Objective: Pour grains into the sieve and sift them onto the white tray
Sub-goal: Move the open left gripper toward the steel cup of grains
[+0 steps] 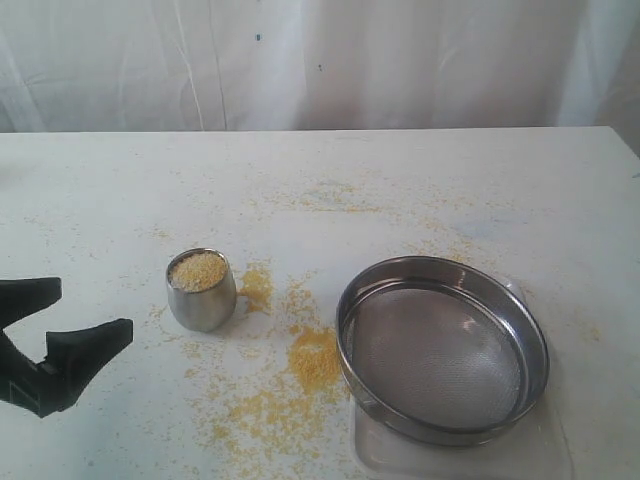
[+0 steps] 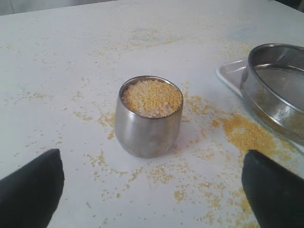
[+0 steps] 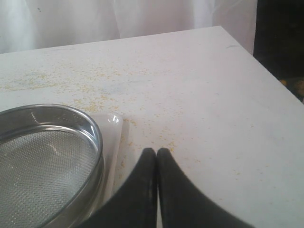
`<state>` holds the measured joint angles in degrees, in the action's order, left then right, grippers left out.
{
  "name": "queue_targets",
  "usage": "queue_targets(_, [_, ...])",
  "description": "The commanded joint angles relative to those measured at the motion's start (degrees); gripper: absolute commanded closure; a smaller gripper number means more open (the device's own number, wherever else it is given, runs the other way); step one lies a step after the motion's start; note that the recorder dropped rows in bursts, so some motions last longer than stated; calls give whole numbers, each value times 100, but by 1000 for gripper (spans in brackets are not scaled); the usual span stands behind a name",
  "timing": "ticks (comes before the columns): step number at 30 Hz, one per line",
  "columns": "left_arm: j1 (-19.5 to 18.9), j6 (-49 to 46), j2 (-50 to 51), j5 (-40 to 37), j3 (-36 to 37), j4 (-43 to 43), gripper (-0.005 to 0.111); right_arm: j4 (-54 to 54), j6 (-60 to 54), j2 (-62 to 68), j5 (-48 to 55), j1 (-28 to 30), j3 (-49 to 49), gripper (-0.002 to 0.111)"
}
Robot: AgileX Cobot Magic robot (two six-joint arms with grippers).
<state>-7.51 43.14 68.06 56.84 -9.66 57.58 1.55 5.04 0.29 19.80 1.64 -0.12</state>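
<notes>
A small steel cup stands upright left of centre, filled with yellow-tan grains. The wide steel sieve rests empty on the white tray at the right. My left gripper is open, a short way left of the cup, with its black fingers spread wider than the cup and nothing between them. Beside the tray's edge, my right gripper is shut on nothing; the exterior view does not show it.
Spilled grains lie scattered on the white table between cup and sieve, with a thinner dusting toward the back. The table's far edge meets a white curtain. Its right edge drops off near the right gripper.
</notes>
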Motion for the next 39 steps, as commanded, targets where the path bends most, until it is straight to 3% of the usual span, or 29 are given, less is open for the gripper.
queue_targets(1, [24,61,-9,143,-8,-96,2,26,-28,-29,-26,17,12,108])
queue_targets(6, [24,-59,-9,215,-8,-539,2,26,-28,-29,-26,17,12,108])
queue_targets(10, [24,-821,-9,404,-8,-781,2,26,-28,-29,-26,17,12,108])
queue_targets(14, [24,-1821,-9,1141,-8,-757,2,26,-28,-29,-26,17,12,108])
queue_targets(18, [24,-2116,316,1222,-23,-831,2,26,-28,-29,-26,17,12,108])
queue_targets(22, [24,-2086,1064,1261,-381,-679,2,26,-28,-29,-26,17,12,108])
queue_targets(28, [24,-2074,2131,1312,-1036,298,2,26,-28,-29,-26,17,12,108])
queue_targets(35, [35,-2074,3092,1312,-1780,414,2,26,-28,-29,-26,17,12,108])
queue_targets(39, [428,-2285,3476,1312,-2250,530,2,26,-28,-29,-26,17,12,108])
